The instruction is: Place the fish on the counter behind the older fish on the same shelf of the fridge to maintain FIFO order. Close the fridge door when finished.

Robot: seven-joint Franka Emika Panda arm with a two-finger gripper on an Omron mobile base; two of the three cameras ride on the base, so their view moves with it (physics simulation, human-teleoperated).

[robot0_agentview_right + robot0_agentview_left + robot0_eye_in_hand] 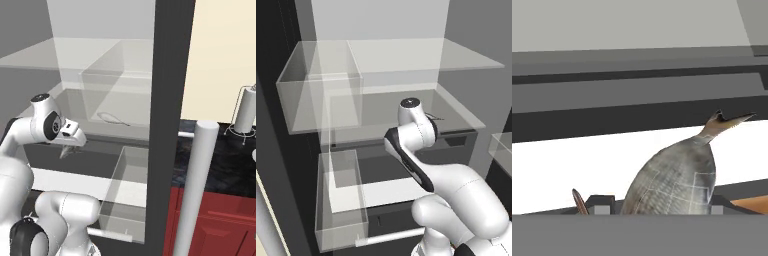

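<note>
Fish (679,175): grey, scaled, tail forked.

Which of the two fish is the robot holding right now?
The grey scaly fish with the forked tail, pinched between the fingers in the hand view. The other, the slim silvery older fish, lies free on the fridge shelf, further back.

- Lighting was even and flat, with no visible source and no glare.
- The fridge (381,30) back wall was pale and bright; its side walls were darker grey.
- The arm cast no sharp shadow.
- Edges looked soft and low in detail; the fish (677,182) showed coarse, blurry texture up close.
</note>
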